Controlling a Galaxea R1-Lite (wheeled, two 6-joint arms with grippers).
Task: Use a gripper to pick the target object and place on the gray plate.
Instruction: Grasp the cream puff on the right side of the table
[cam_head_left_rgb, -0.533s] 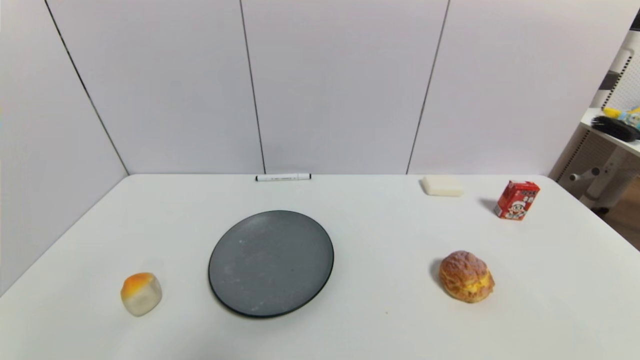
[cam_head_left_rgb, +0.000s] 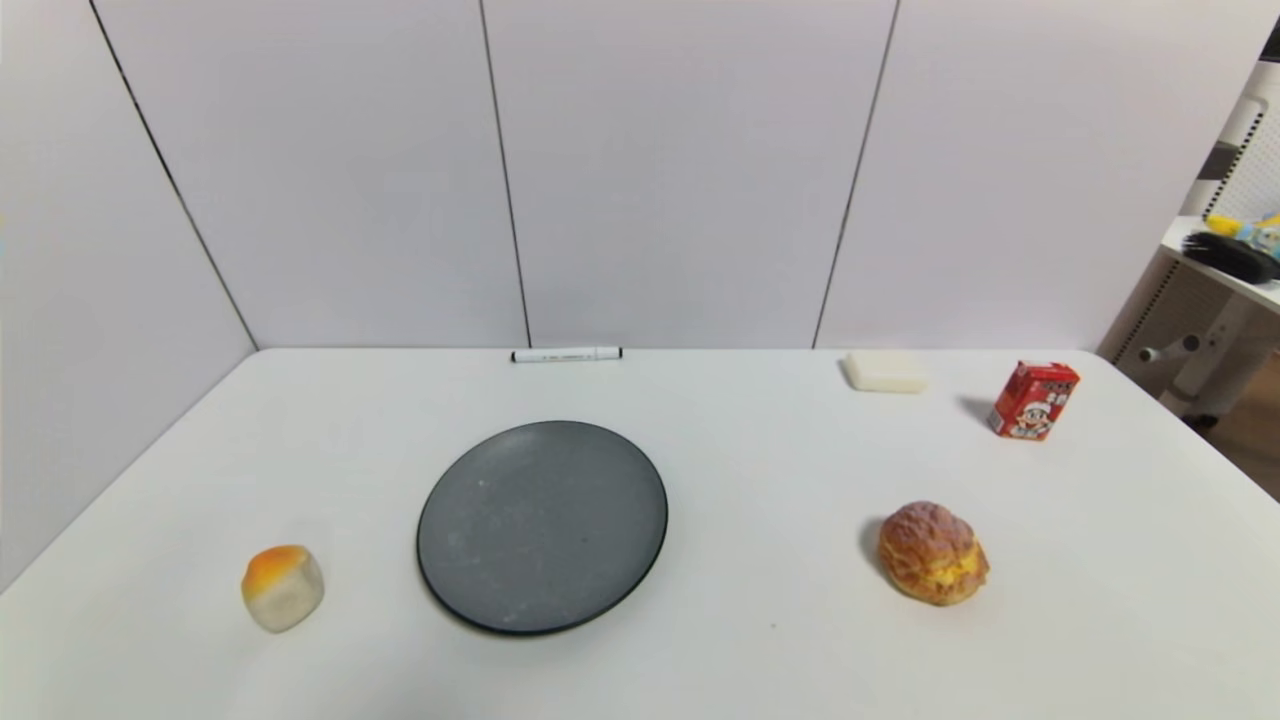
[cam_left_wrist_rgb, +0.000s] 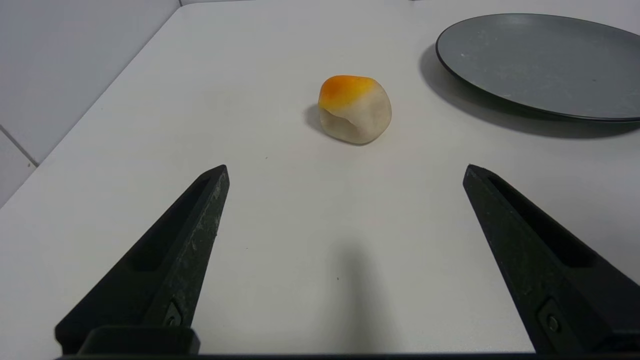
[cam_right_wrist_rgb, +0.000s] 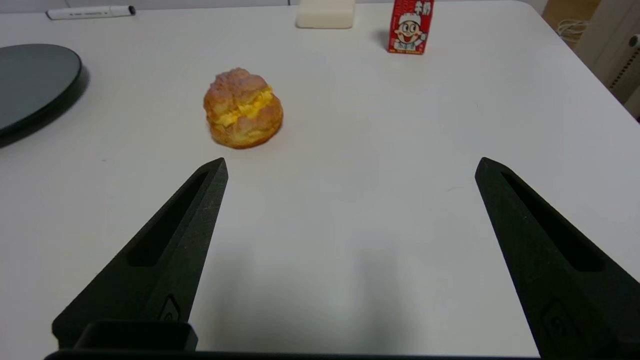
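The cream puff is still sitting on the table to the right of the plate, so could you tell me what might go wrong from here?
1. Wrong pick: the left hand is open and faces the orange-topped bun, not the cream puff.
2. The puff looks soft, with filling at its split; the open right hand could squash it.
3. The puff sits off-centre to the right hand, so a straight approach may nudge it rather than straddle it before reaching the gray plate.

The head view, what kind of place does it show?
Probably a robot test bench in a lab or office: a white table enclosed by plain white panels, props such as a cream puff and gray plate, and a shelf on the right.
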